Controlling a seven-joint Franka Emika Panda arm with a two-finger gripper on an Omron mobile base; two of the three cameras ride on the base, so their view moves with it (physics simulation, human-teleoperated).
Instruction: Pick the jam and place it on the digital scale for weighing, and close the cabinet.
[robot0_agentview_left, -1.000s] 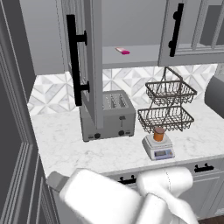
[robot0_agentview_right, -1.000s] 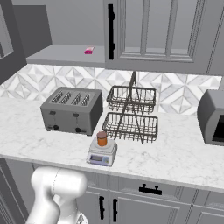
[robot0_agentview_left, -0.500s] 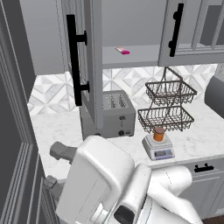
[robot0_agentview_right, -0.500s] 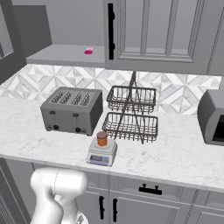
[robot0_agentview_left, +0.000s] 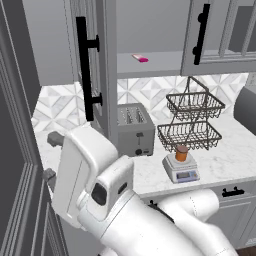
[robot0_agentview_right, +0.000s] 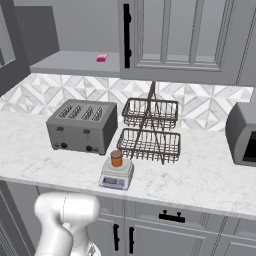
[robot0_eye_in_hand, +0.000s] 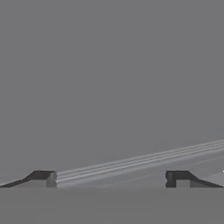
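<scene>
The small orange-brown jam jar with its darker lid (robot0_agentview_right: 116, 158) already stands on the white digital scale with the round plate (robot0_agentview_right: 117, 174), on the marble surface (robot0_agentview_right: 200, 175) in front of the grey toaster (robot0_agentview_right: 82, 126). What is left is the grey panelled cabinet door with the long black bar handle (robot0_agentview_left: 88, 75), which stands open. The hand (robot0_eye_in_hand: 111, 179) is spread wide and empty, close against a flat grey panel. A glancing push could slip off the door, and a wide arm swing might sweep the jar off the scale.

no readable text, labels or numbers anywhere
</scene>
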